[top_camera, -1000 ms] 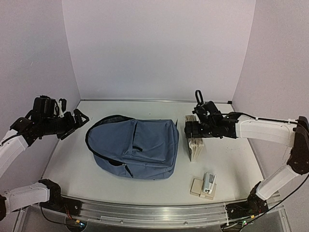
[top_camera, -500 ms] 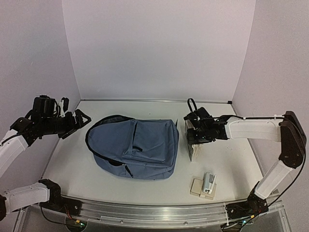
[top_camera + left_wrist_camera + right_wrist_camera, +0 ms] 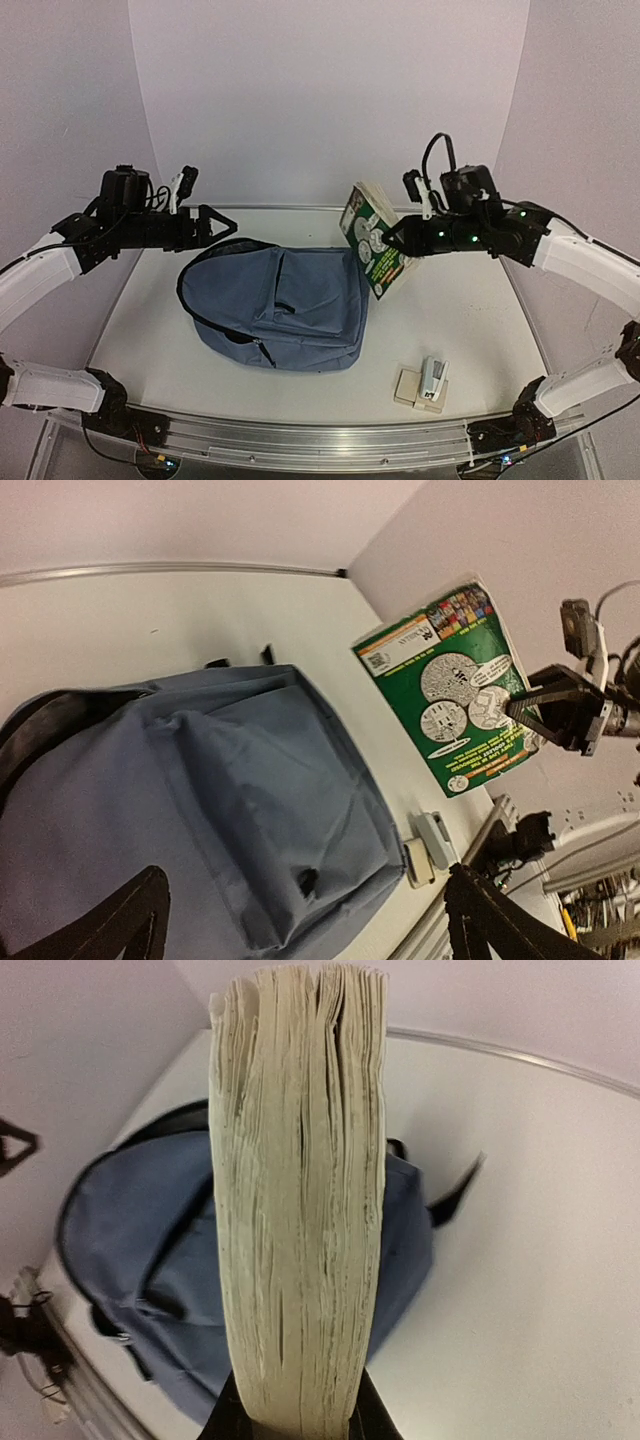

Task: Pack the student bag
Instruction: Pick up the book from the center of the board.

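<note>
The student bag (image 3: 272, 305), a slate-blue backpack, lies flat in the middle of the table, its dark opening rim toward the left. My right gripper (image 3: 397, 240) is shut on a thick book (image 3: 372, 243) with a green cover, held tilted in the air above the bag's right edge. In the right wrist view the book's page edge (image 3: 300, 1210) fills the centre, the black fingers (image 3: 225, 1420) clamp its lower end, and the bag (image 3: 140, 1250) lies behind. My left gripper (image 3: 208, 213) hangs open and empty over the bag's upper left. The left wrist view shows the bag (image 3: 200, 800) and the book (image 3: 455, 685).
A small grey stapler on a beige pad (image 3: 425, 384) sits at the front right of the table, also visible as the stapler (image 3: 433, 840) in the left wrist view. A metal rail (image 3: 300, 440) runs along the near edge. Pale walls close off the back and sides.
My right gripper closed on the book beside the bag and lifted it off the table, tilting it up. The left arm rose and swung right toward the bag, staying open.
</note>
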